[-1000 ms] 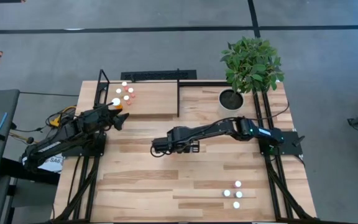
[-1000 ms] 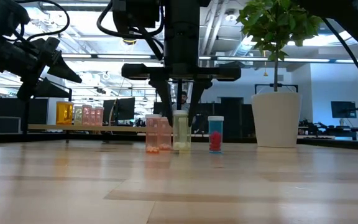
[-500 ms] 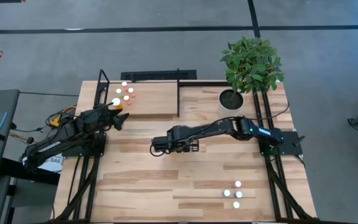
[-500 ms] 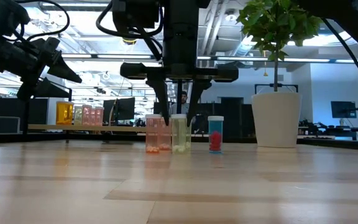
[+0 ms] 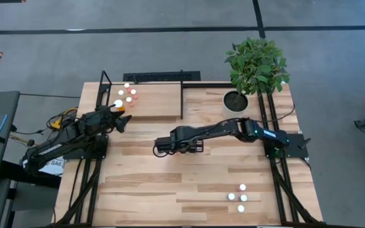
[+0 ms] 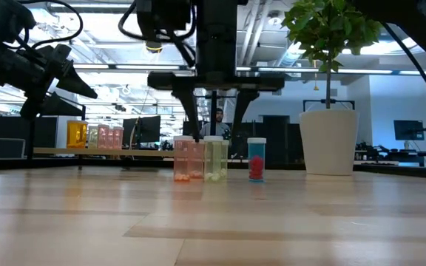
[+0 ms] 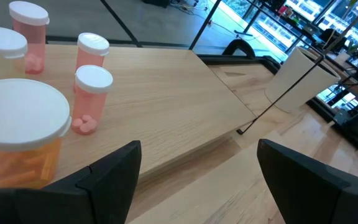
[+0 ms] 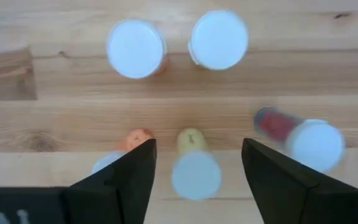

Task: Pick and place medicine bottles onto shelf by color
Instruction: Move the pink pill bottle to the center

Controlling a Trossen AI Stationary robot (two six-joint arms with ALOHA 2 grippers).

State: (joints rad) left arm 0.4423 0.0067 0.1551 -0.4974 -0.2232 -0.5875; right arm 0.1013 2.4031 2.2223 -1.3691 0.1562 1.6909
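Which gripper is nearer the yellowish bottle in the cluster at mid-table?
Right. The right gripper hangs open directly above the yellowish bottle, fingers straddling it from above. The left gripper sits open far off beside the shelf, by the bottles already placed there.

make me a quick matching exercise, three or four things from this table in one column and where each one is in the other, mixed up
Things:
1. left gripper
2. right gripper
3. plant pot
4. four white-capped bottles

Places:
a. far right of the table
b. by the shelf's front edge
c. near right of the table
d. over the bottle cluster mid-table

Pairs: 1-b, 2-d, 3-a, 4-c
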